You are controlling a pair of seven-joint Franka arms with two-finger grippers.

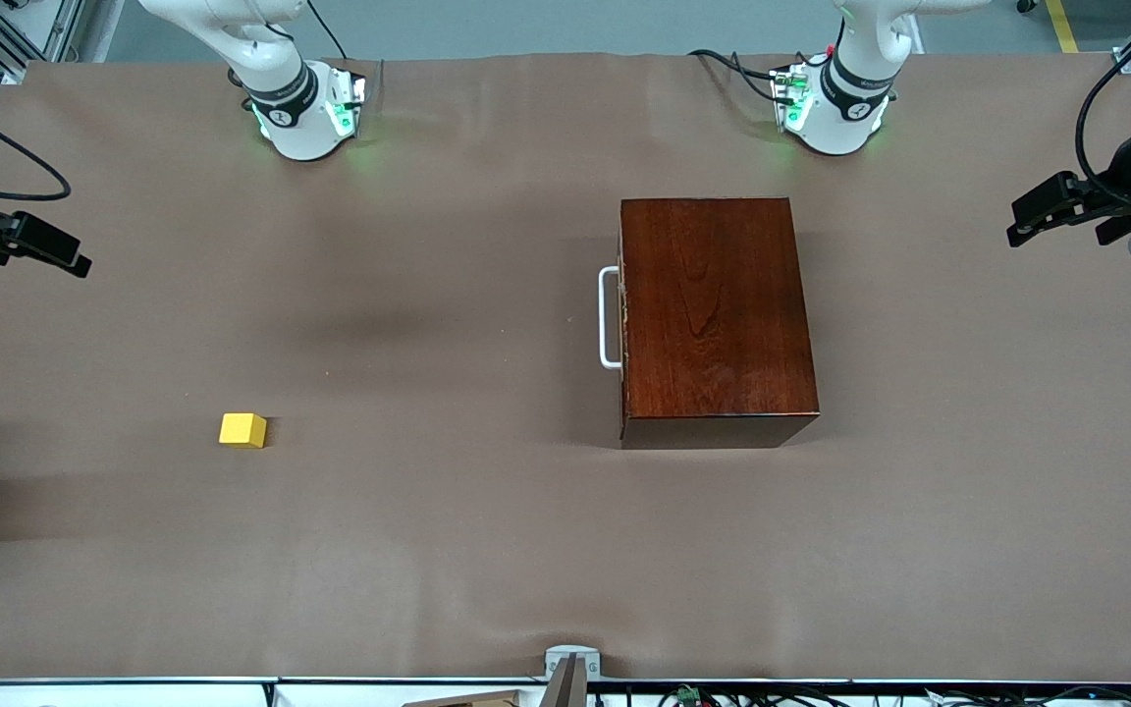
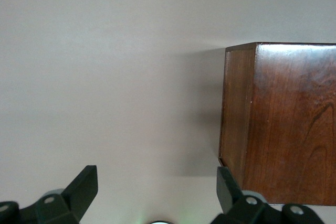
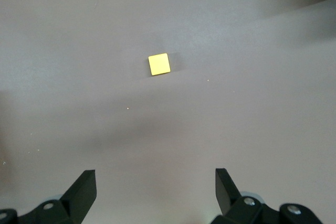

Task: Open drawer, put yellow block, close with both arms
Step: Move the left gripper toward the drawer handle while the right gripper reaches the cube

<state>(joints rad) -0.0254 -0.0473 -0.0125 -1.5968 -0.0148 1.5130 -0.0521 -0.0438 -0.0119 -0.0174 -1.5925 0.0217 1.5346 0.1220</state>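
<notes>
One glossy reddish-brown wooden box [image 1: 718,319], one white U-shaped bar handle [image 1: 609,317]. One small yellow cube [image 1: 242,430]. Two white jointed arms; possibly more gear past table edge.

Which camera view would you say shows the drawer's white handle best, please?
The front view: the whole white handle shows, sticking out from the shut drawer's face on the wooden box. The left wrist view shows only the box's side and top, no handle; the right wrist view shows neither.

We see two white arms [image 1: 281,88] with dark joint bands, green-lit bases (black cables trailing) and black grippers [image 1: 1056,206].
</notes>
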